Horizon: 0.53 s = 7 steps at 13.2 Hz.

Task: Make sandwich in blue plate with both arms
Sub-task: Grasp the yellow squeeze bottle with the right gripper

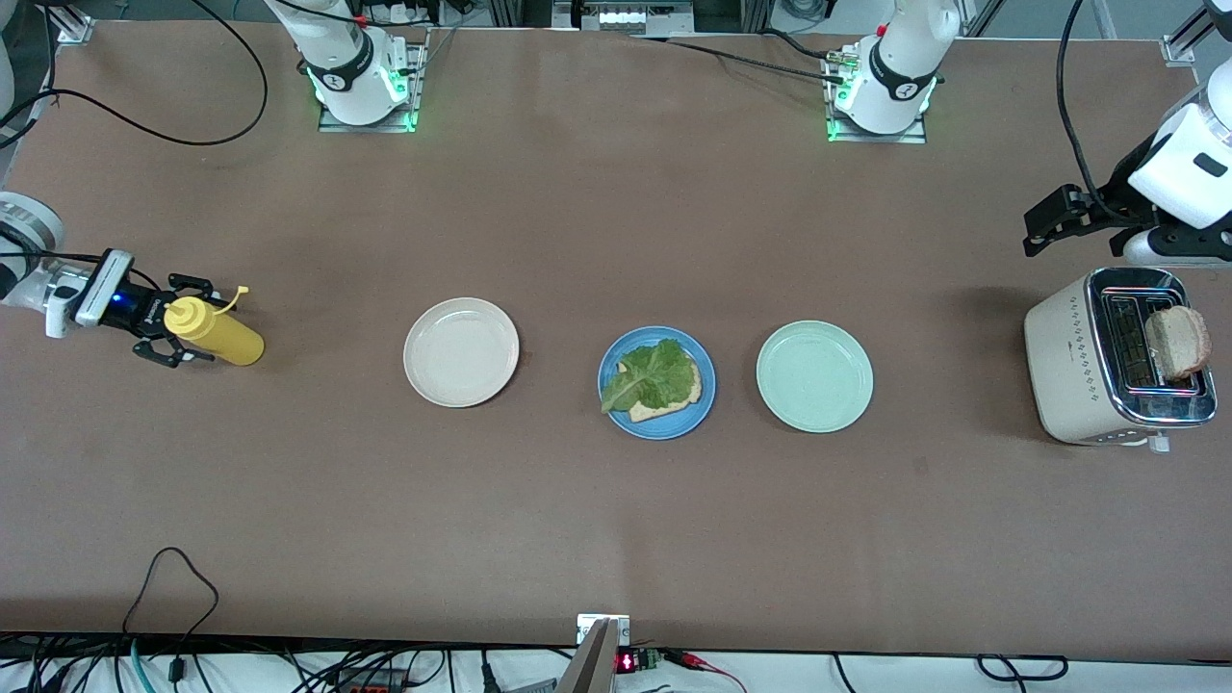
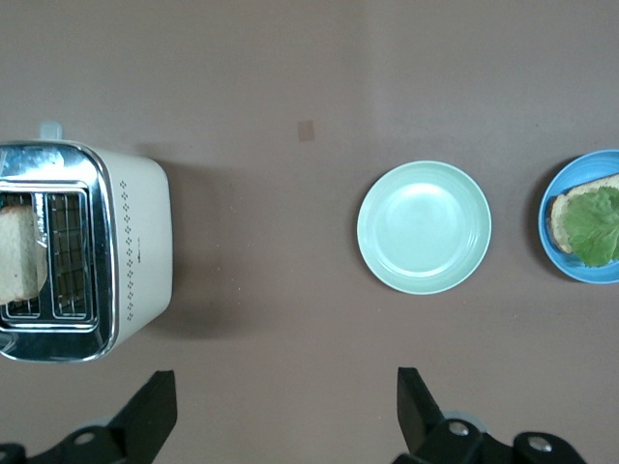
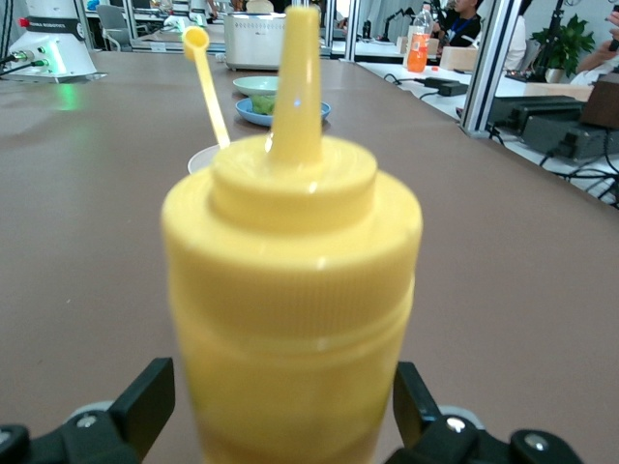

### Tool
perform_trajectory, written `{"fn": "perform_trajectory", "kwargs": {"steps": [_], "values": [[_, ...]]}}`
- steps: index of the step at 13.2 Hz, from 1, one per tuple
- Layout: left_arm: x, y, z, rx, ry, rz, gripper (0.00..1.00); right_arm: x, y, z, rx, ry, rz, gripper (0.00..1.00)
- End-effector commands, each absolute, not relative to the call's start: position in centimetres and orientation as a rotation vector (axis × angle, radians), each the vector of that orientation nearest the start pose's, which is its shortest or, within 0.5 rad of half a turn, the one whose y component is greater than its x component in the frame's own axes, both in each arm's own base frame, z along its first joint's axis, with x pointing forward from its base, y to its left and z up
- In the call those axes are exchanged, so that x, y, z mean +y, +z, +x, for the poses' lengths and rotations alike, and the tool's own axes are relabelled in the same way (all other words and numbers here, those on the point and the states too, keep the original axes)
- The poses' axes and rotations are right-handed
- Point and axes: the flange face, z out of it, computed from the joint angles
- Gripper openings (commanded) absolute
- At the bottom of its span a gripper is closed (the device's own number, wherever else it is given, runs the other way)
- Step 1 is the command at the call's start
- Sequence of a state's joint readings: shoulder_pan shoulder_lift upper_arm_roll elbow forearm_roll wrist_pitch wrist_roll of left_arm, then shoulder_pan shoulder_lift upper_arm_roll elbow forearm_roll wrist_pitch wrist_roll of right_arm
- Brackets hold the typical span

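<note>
The blue plate (image 1: 612,395) lies mid-table with one toast slice (image 1: 664,404) on it and a ruffled green lettuce leaf (image 1: 653,377) on top. It also shows in the left wrist view as the blue plate (image 2: 571,266) with lettuce (image 2: 595,224). A second bread slice (image 1: 1176,342) stands in the toaster (image 1: 1068,356) at the left arm's end. My left gripper (image 1: 1032,231) hangs open and empty above the table beside the toaster. My right gripper (image 1: 173,329) is open, its fingers (image 3: 145,406) straddling an upright yellow squeeze bottle (image 3: 290,290) with small gaps on both sides.
A cream-white plate (image 1: 461,351) sits beside the blue plate toward the right arm's end. A pale green plate (image 1: 814,375) sits toward the left arm's end. The yellow bottle (image 1: 217,332) stands at the right arm's end. Cables trail along the table's edges.
</note>
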State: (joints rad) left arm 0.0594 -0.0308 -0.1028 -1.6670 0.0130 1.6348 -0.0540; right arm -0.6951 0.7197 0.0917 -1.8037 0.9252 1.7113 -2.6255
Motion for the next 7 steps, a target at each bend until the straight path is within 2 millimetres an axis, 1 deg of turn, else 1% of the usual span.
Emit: {"fn": "perform_trajectory", "kwargs": {"steps": [1, 2, 3, 4, 5, 6, 7], "values": [[-1.9, 60.4, 54.5, -0.008, 0.034, -3.14, 1.0, -25.1, 14.1, 52.7, -1.484, -1.133, -1.611, 1.0], [-2.0, 60.4, 54.5, -0.005, 0.034, -3.14, 1.0, -24.2, 14.5, 53.4, -1.501, -1.133, -1.6, 0.8], [-2.0, 60.4, 54.5, -0.012, 0.034, -3.14, 1.0, -23.8, 15.1, 53.9, -1.526, -1.13, -1.601, 0.37], [-2.0, 60.3, 54.5, -0.012, 0.036, -3.14, 1.0, -23.0, 15.6, 54.6, -1.542, -1.114, -1.606, 0.13], [-1.7, 60.1, 54.6, -0.017, 0.041, -3.14, 1.0, -22.2, 16.1, 55.1, -1.567, -1.102, -1.6, 0.0], [-1.4, 60.1, 54.6, -0.022, 0.041, -3.141, 1.0, -21.3, 17.1, 55.9, -1.608, -1.093, -1.6, 0.0], [-1.4, 60.2, 54.6, -0.022, 0.036, -3.141, 1.0, -20.1, 19.2, 57.2, -1.668, -1.081, -1.608, 0.0]]}}
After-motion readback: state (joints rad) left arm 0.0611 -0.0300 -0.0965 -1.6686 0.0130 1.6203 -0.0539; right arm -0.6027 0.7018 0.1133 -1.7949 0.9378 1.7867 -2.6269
